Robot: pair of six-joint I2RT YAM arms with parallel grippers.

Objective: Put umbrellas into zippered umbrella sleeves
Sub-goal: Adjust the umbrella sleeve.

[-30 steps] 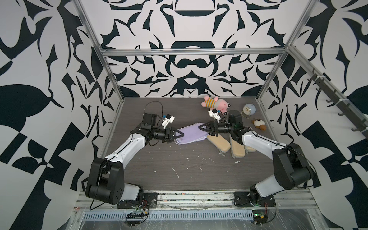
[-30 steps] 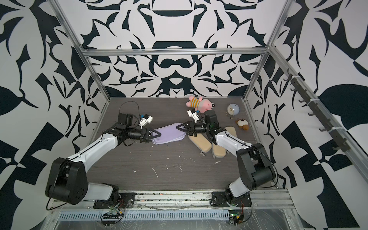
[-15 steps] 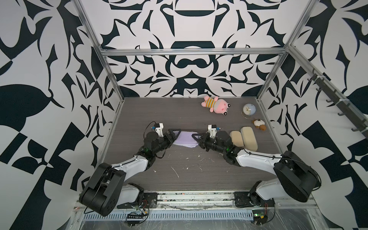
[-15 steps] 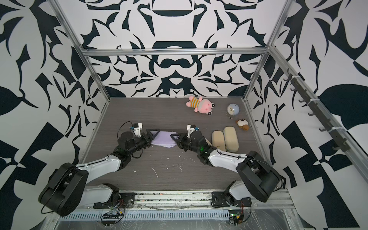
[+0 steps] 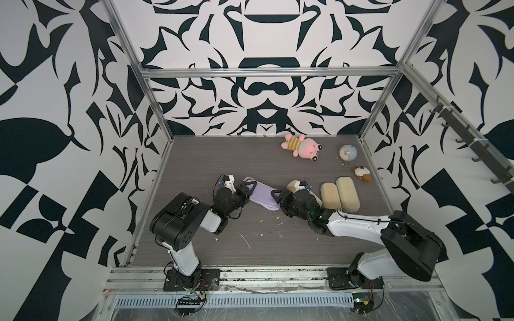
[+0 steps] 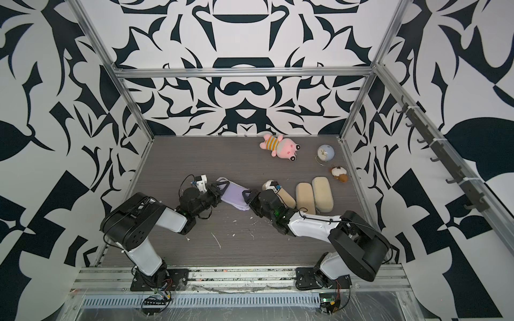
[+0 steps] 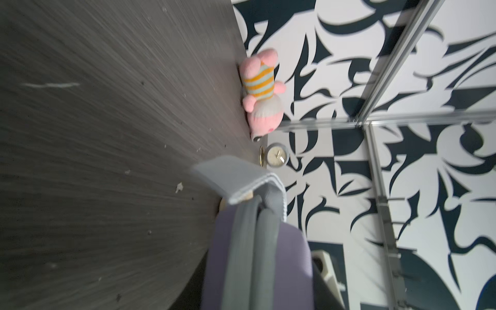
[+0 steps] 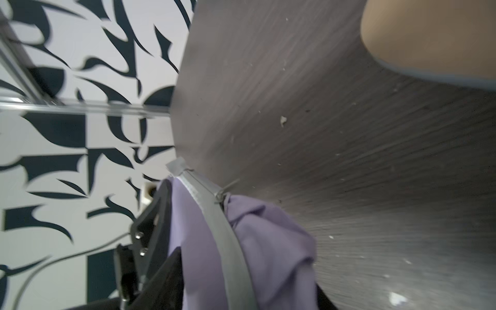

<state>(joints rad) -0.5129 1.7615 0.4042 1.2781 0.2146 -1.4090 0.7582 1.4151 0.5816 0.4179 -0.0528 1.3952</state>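
Mostly hidden: the fingertips of both grippers. The left gripper (image 5: 249, 189) is sitting at one end of the lavender sleeve (image 5: 262, 196), and the right gripper (image 5: 276, 194) is sitting at the opposite end. The sleeve is stretching slantwise between them over the middle of the table (image 5: 208, 161). Whether it is resting on the surface or hanging just above it, I cannot tell. Black finger shapes are overlapping both ends of the sleeve in both top views, and both pairs of jaws are clamped on it.

The left wrist view is blurring. It is showing a soft lavender shell with padded grey zip bands (image 7: 252, 241) running along it and a pale grey flap (image 7: 233, 178) sticking off the far end. The right wrist view is showing a ribbed grey zip edge (image 8: 214, 214) with the creased, bunched cloth of the lavender umbrella (image 8: 268, 241) bulging beside it. How much of it is tucked inside I cannot tell.

The right arm is covering most of one beige sleeve (image 6: 288, 198), so only a rounded end and some flank are showing. Two more beige sleeves (image 5: 330, 196) (image 5: 347, 194) are lying side by side just beyond that arm. They are oblong, rounded and padded-looking, and both are looking closed.

Near the back wall a pink plush toy (image 5: 301, 146), a round clock (image 5: 347, 153) and a small brown-and-white plush (image 5: 361, 173) are lying, too small to make out in detail. White scraps (image 5: 244, 240) are littering the grained grey tabletop.
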